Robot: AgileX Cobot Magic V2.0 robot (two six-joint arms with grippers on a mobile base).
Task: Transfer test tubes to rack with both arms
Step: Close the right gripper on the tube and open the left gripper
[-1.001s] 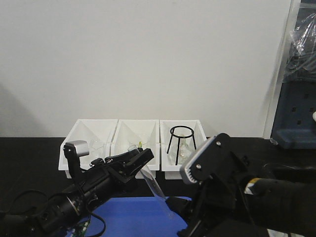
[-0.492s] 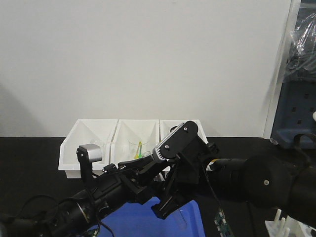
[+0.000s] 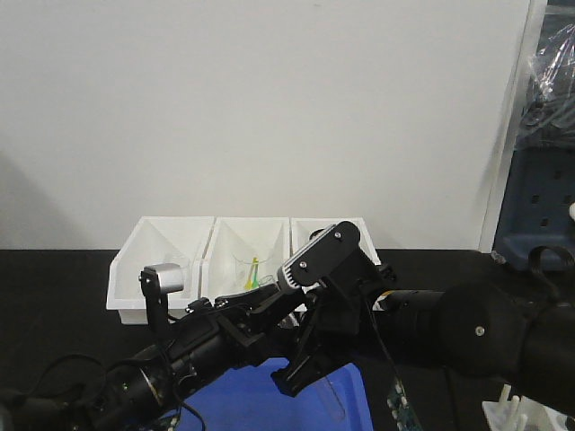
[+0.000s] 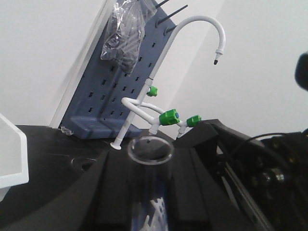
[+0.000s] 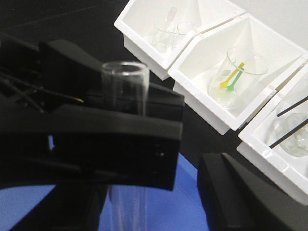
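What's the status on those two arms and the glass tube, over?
Left gripper shut on tube. Right gripper close against it, jaws hidden. Tube's lower end over blue mat. Only the arms crowd each other.

Test tube (image 5: pixel 124 79): clear, glossy glass. Bins (image 3: pixel 157 238): smooth white plastic. Beaker (image 5: pixel 238 72): clear glass. Mat (image 3: pixel 243 404): smooth, blue. Tabletop (image 3: pixel 54 278): matt black. Tap (image 4: pixel 198 18): glossy white, with green plastic knobs (image 4: pixel 169 116).
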